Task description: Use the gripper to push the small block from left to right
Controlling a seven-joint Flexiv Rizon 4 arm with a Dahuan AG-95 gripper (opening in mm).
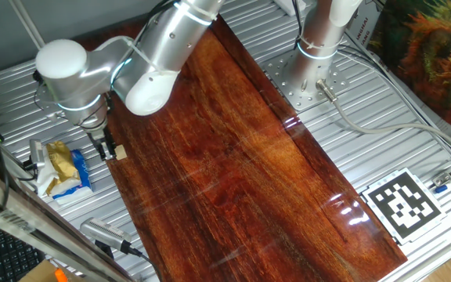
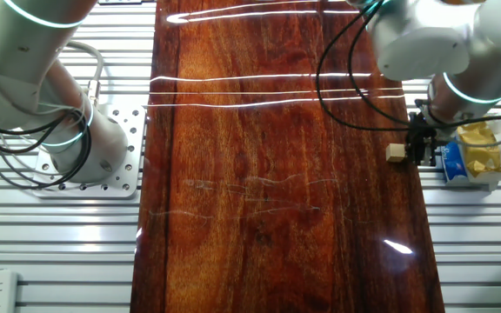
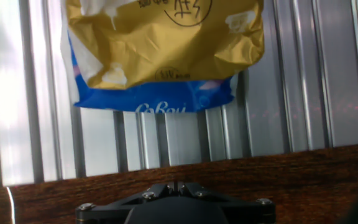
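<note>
The small block (image 1: 120, 153) is a tiny pale tan cube on the left edge of the dark wooden board (image 1: 233, 164). In the other fixed view the small block (image 2: 396, 153) sits at the board's (image 2: 268, 174) right edge. My gripper (image 1: 103, 148) stands right beside the block on its outer side, over the board's edge, and seems to touch it; the other fixed view also shows the gripper (image 2: 421, 149). In the hand view the gripper (image 3: 176, 185) has its jaws closed together and empty. The block is hidden in the hand view.
A yellow, white and blue packet (image 1: 63, 169) lies on the ribbed metal table just left of the gripper; it also shows in the other fixed view (image 2: 477, 152) and the hand view (image 3: 160, 50). A white upright post (image 1: 319, 35) with cables stands at the back. A tag marker (image 1: 402, 205) lies at the right.
</note>
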